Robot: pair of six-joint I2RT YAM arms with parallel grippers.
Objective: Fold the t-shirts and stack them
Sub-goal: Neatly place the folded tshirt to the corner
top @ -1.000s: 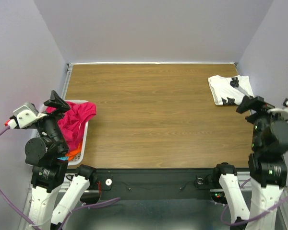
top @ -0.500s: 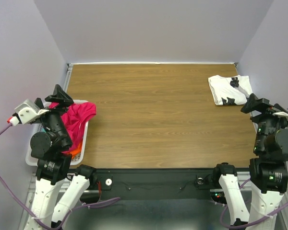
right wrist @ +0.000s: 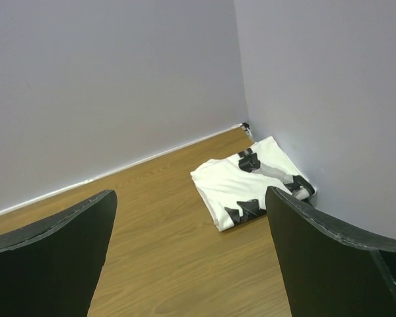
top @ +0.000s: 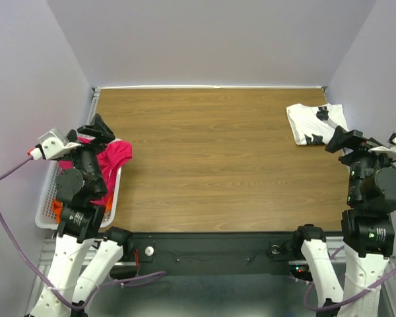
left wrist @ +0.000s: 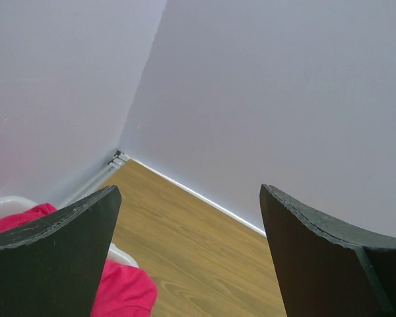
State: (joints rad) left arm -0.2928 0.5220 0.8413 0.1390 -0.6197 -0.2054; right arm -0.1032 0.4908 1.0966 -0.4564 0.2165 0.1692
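Left hand [top: 98, 130] above crumpled magenta t-shirt [top: 113, 160]

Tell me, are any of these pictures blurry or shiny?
Top view: even light, no strong glare on the table, everything fairly sharp. Left wrist view: the fingers are big dark shapes with little detail. Right wrist view: the white shirt looks clear.

Table [top: 218, 158]: brown wood-grain top, a white strip [top: 211, 86] along its far edge, a black bar [top: 211, 247] along its near edge.
Basket [top: 45, 210]: white plastic lattice, standing at the table's left edge, near corner.
Walls: pale lavender, plain; back wall [top: 211, 39], left wall [top: 20, 79], right wall [top: 383, 59], closing the table on three sides.
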